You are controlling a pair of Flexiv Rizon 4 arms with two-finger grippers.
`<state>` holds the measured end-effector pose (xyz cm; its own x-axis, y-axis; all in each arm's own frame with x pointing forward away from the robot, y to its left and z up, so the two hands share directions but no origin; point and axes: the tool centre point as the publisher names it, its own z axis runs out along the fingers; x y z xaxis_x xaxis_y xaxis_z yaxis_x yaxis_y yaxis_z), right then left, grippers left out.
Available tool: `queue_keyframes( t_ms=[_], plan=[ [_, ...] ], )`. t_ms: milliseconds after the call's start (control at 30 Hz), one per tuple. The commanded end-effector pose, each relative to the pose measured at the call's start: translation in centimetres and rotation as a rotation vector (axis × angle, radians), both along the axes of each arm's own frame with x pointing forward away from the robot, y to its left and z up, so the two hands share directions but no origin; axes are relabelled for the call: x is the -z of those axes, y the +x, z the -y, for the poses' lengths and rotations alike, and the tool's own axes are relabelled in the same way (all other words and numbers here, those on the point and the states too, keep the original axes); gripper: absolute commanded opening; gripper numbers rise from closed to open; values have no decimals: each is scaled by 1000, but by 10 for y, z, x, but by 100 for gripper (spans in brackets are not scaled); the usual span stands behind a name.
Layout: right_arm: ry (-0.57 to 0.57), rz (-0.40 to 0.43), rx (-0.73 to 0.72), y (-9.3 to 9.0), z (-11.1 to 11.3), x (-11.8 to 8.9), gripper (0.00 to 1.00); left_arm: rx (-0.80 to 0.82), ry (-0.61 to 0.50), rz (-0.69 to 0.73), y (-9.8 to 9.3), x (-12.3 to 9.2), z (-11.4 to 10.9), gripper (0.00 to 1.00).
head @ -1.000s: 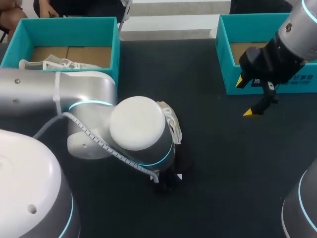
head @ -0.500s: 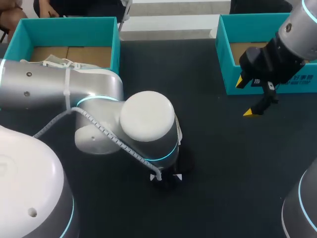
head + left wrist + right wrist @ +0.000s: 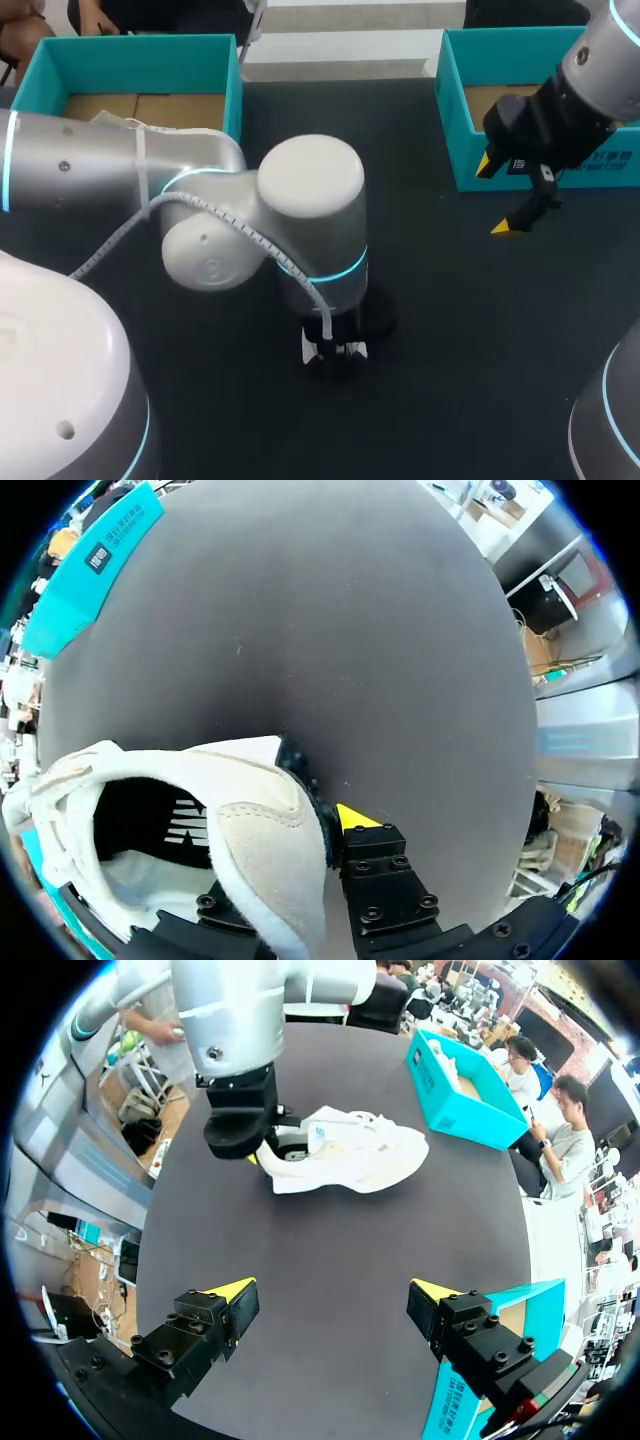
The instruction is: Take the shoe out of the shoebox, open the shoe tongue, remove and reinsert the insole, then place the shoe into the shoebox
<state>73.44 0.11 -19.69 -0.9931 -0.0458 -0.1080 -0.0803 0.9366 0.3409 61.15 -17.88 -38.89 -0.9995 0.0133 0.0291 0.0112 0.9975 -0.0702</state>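
Note:
A white shoe point(image 3: 350, 1148) stands on its sole in the middle of the black table point(image 3: 440, 330). In the head view my left arm's wrist point(image 3: 310, 210) covers it. My left gripper point(image 3: 262, 1150) is at the shoe's heel. In the left wrist view the heel wall point(image 3: 275, 830) stands between its fingers, pressed against the finger with the yellow tip point(image 3: 355, 818); the other finger is hidden inside the shoe. My right gripper point(image 3: 498, 197) hangs open and empty in front of the right teal shoebox point(image 3: 455, 130), well away from the shoe point(image 3: 150, 810).
A second teal shoebox point(image 3: 140, 60) stands at the back left with another white shoe point(image 3: 115, 122) inside, partly hidden by my left arm. In the right wrist view that box point(image 3: 460, 1100) lies beyond the shoe.
My left wrist has swung right over the shoe, which it now hides in the head view, and its fingers have come together on the heel. The right arm has not moved.

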Motion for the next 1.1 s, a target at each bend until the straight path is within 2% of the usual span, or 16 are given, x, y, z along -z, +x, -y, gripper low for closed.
queue_keyframes(
  t_ms=[33, 167, 500, 567, 600, 633, 733, 1100],
  plan=[
    [-1, -1, 0, 1, -1, 1, 100, 25, 6, -57, 4, -36, -13, 0],
    [-1, -1, 0, 1, -1, 1, 100, 71, 7, -54, 2, -72, -26, 0],
    [-1, -1, 0, 1, -1, 1, 100, 187, -30, -99, 17, -174, -62, 0],
    [-1, -1, 0, 1, -1, 1, 100, 216, -3, -76, 18, -194, -66, 0],
    [-1, -1, 0, 1, -1, 1, 100, 217, 6, -67, 19, -196, -66, 0],
    [-1, -1, 0, 1, -1, 1, 100, 227, 45, -33, 21, -212, -69, 0],
    [-1, -1, 0, 1, -1, 1, 100, 231, 57, 7, 30, -236, -73, 0],
    [-1, -1, 0, 1, -1, 1, 100, 231, 57, 7, 30, -236, -73, 0]
  ],
)
